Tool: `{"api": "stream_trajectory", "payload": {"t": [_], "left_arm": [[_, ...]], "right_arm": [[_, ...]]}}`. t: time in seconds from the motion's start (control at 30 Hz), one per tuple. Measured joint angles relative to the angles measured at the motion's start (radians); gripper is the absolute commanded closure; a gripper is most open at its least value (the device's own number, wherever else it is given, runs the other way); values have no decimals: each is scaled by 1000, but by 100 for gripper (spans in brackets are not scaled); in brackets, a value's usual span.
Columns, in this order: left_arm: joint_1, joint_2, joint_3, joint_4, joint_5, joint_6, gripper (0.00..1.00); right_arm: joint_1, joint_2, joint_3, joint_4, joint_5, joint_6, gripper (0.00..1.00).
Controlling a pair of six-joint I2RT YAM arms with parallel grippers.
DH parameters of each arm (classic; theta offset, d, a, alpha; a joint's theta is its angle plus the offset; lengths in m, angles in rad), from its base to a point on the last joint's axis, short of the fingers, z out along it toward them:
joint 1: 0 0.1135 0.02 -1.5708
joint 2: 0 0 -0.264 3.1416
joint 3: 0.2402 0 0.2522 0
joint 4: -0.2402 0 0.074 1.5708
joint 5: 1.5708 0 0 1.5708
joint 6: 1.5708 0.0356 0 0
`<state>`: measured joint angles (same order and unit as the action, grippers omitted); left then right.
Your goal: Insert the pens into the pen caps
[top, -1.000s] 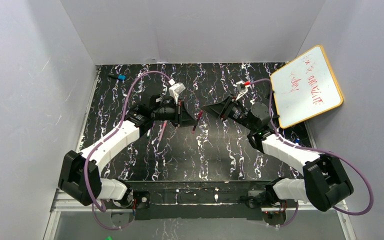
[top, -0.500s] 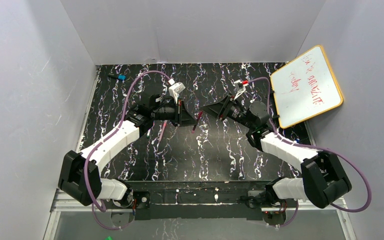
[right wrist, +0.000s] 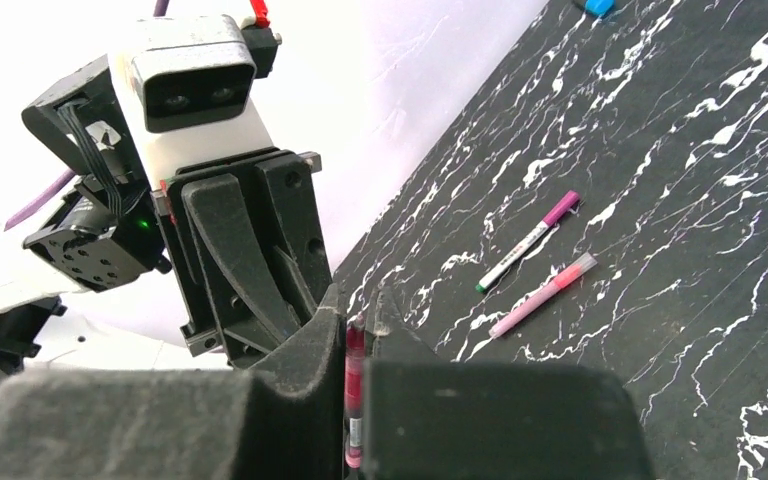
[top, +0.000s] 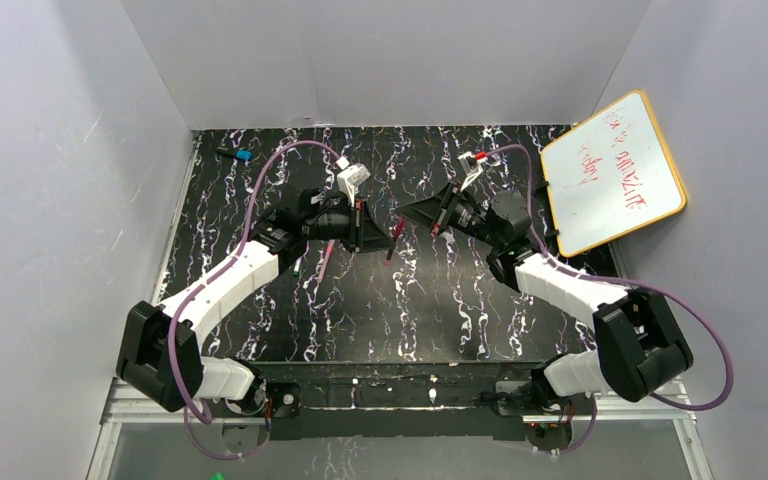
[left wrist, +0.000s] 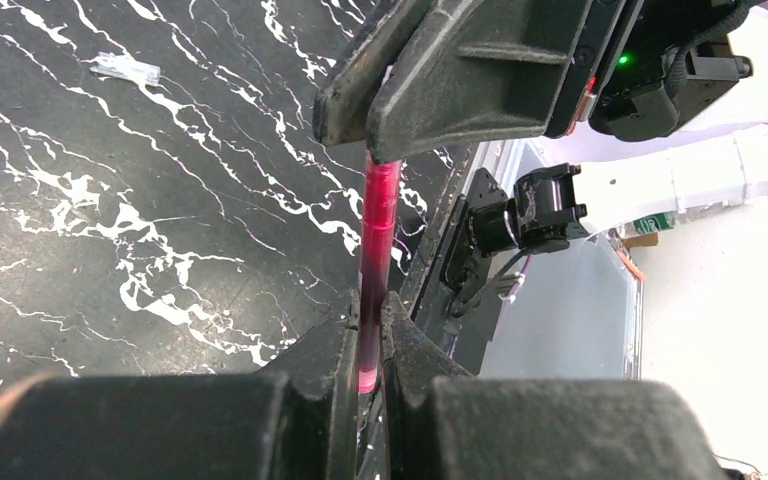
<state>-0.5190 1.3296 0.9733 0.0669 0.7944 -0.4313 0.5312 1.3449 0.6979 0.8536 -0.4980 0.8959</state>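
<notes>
A red pen [top: 392,246] is held in mid-air above the table's middle. My left gripper [top: 378,238] is shut on its near end [left wrist: 368,340]. My right gripper [top: 404,214] meets it from the right, shut on a red tube [right wrist: 354,385]. In the left wrist view the pen runs straight up into the right gripper's fingertips [left wrist: 400,120]. I cannot tell whether the red tube is the pen's far end or a cap. A whitish pen [right wrist: 528,241] with a green tip and a magenta cap lies on the table, with a pink pen [right wrist: 544,293] beside it. A small clear cap [left wrist: 125,68] lies apart.
A small blue-and-black item [top: 240,155] lies at the back left corner. A whiteboard [top: 612,172] with red writing leans on the right wall. White walls close in the black marbled table [top: 430,320] on three sides.
My right gripper has moved a little left towards my left gripper, and its wrist has swung up and left. My left arm and the red pen have stayed put.
</notes>
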Motion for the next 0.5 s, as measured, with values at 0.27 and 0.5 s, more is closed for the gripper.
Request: {"api": "stream_trajectory", "payload": {"t": [0.27,0.5], "left_arm": [[0,-2,-5,14,10,5,2],[-4,-11,-52,42,29,-15,2]], "right_arm": [[0,53,50,-41,-29,26,99],[0,79,93,-24,-30,56,99]]}}
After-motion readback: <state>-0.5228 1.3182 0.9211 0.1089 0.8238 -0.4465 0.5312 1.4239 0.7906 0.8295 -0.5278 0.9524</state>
